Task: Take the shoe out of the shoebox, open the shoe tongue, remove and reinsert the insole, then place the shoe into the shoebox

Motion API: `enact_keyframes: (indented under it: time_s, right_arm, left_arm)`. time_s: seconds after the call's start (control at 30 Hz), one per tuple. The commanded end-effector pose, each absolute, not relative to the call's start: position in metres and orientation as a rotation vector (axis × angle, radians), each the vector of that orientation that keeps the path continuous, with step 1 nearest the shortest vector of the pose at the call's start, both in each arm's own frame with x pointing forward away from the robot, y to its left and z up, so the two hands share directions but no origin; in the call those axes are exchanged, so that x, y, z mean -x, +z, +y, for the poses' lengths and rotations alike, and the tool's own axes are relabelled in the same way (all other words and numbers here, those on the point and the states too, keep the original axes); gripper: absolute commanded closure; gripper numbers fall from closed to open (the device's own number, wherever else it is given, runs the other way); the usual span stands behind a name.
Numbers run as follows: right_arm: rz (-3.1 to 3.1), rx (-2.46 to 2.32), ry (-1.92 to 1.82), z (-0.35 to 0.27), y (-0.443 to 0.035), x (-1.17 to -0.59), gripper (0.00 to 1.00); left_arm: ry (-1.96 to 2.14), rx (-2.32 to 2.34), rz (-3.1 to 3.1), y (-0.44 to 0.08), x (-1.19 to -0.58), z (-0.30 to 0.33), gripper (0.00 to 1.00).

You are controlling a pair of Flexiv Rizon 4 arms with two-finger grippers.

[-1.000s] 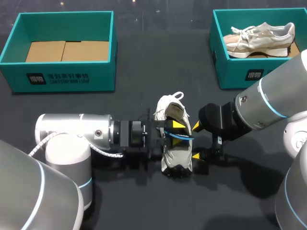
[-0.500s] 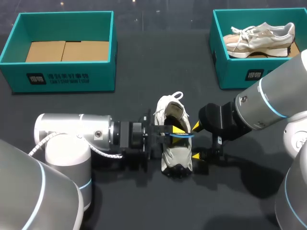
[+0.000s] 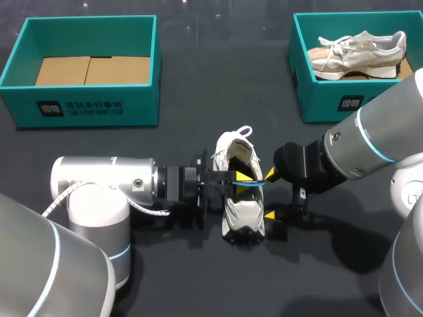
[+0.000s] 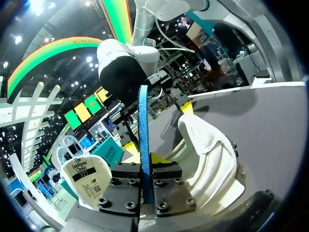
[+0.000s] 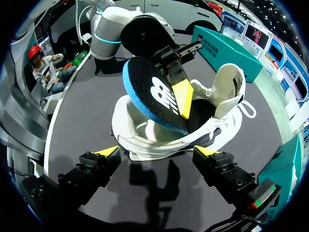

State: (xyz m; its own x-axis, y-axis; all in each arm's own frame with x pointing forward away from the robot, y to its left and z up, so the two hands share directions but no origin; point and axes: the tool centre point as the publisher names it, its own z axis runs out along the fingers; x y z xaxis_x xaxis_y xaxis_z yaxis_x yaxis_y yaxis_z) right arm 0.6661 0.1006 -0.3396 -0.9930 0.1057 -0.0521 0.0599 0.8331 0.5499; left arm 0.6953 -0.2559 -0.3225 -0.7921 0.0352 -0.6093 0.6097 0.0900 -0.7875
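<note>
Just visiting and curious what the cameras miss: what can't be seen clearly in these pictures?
Lower end of the insole: right wrist view, hidden behind the shoe's side, so its depth is unclear.
Insole's flat face: left wrist view shows only its edge; the left claw covers its base.
Near corner of the right box: head view, covered by the right arm.

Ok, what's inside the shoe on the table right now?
The blue insole, pinched by the left gripper, has one end down in the shoe's opening; the rest sticks out. The toe end inside is covered by the shoe itself and the insole.
</note>
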Motion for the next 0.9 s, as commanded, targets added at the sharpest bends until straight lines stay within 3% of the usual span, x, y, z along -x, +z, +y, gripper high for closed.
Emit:
enact_keyframes:
  time_s: [0.03,0.2,0.57,0.63,0.7,0.9]
  right_arm:
    - [2.929,-0.135,0.873,0.101,-0.340,-0.665,0.00]
    - [2.929,-0.135,0.873,0.101,-0.340,-0.665,0.00]
    - [2.929,-0.135,0.873,0.101,-0.340,-0.665,0.00]
    - [2.929,-0.135,0.873,0.101,-0.340,-0.665,0.00]
    - [2.929,-0.135,0.873,0.101,-0.340,-0.665,0.00]
    - [2.929,-0.135,0.873,0.101,-0.340,-0.665,0.00]
  left_arm:
    - [-1.758,-0.638,1.930,-0.317,-0.693,-0.255,0.86]
    - [-1.787,-0.647,1.912,-0.307,-0.686,-0.255,0.71]
    - [-1.809,-0.688,1.885,-0.296,-0.676,-0.260,0.70]
    - [-1.814,-0.697,1.879,-0.295,-0.675,-0.261,0.73]
    - [-1.812,-0.708,1.870,-0.296,-0.674,-0.261,1.00]
    - [-1.809,-0.737,1.847,-0.309,-0.681,-0.262,1.00]
